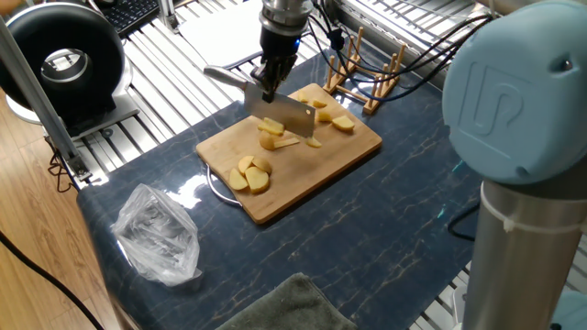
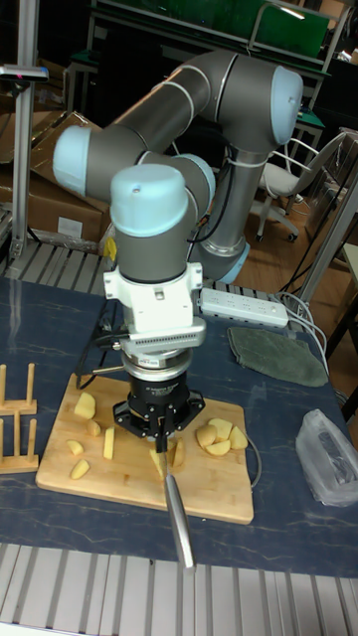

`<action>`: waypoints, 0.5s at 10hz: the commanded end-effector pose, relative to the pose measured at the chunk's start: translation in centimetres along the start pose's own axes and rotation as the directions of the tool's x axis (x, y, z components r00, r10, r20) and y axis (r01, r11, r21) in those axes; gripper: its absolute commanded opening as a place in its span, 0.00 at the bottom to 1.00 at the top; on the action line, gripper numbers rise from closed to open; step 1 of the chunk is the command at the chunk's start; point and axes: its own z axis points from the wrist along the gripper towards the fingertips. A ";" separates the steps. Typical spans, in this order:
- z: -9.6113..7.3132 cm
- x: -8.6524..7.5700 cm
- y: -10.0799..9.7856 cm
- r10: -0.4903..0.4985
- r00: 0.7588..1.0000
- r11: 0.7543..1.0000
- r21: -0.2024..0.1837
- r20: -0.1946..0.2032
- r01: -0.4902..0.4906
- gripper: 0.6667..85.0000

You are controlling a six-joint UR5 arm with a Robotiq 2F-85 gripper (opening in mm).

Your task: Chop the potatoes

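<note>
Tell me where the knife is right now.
In the fixed view the knife is held by the gripper over the cutting board's middle, blade among the potatoes.

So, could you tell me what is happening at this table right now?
The arm's end effector is shut on a knife, holding its blade down among the potatoes in the middle of the bamboo board. Several cut pieces lie spread over the board, a cluster at one end and a few at the other. A plastic bag and a cloth lie off the board.
</note>
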 end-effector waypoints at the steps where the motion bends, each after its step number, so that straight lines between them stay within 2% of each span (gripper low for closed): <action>1: -0.4 0.8 1.5 0.018 1.000 0.996 -0.090 -0.014 -0.019 0.00; 4: -0.3 1.5 1.5 -0.004 1.000 0.995 -0.095 -0.025 0.001 0.00; 5: -0.1 1.5 1.2 -0.011 1.000 0.997 -0.080 -0.025 0.009 0.00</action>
